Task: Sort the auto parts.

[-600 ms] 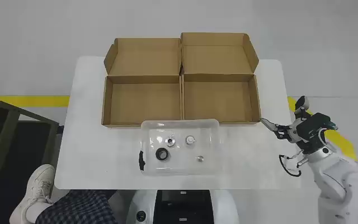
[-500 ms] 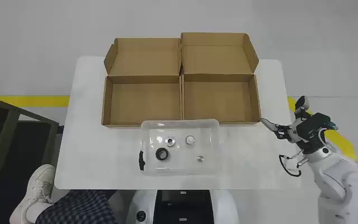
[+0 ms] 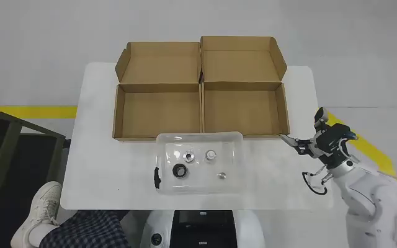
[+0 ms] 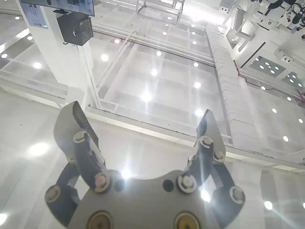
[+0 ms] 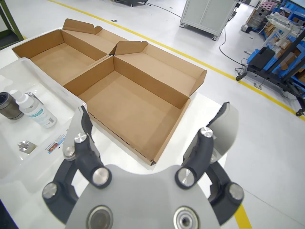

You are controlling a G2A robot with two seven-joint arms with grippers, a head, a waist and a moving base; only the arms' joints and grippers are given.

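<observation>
**A:** How is the white table laid out, and to what end?

**B:** Two open cardboard boxes are set side by side on its far half, the left box and the right box, with walls touching and lids folded back. Both are seen to be empty. They are judged to be the bins into which the parts are to be sorted. A clear tray is placed just in front of them, where the two boxes meet, so that either box can be reached from it by a short carry.

**A:** And how are the arms held?

**B:** The right gripper is held near the table's right edge, beside the right box's near corner and apart from the tray. Its fingers are spread wide with nothing between them, presumably made ready for a first pick. The left gripper is turned up toward the ceiling, its fingers likewise wide and empty. It is judged to be parked out of the way.

**A:** Where are the things to be sorted?

**B:** They are found in the tray. Among them are a dark cylinder, a small white bottle near it and a small metal fitting toward the front. A black curved piece is seen at the tray's left wall, though whether inside or outside cannot be told. Nothing is judged to be sorted yet.
</observation>
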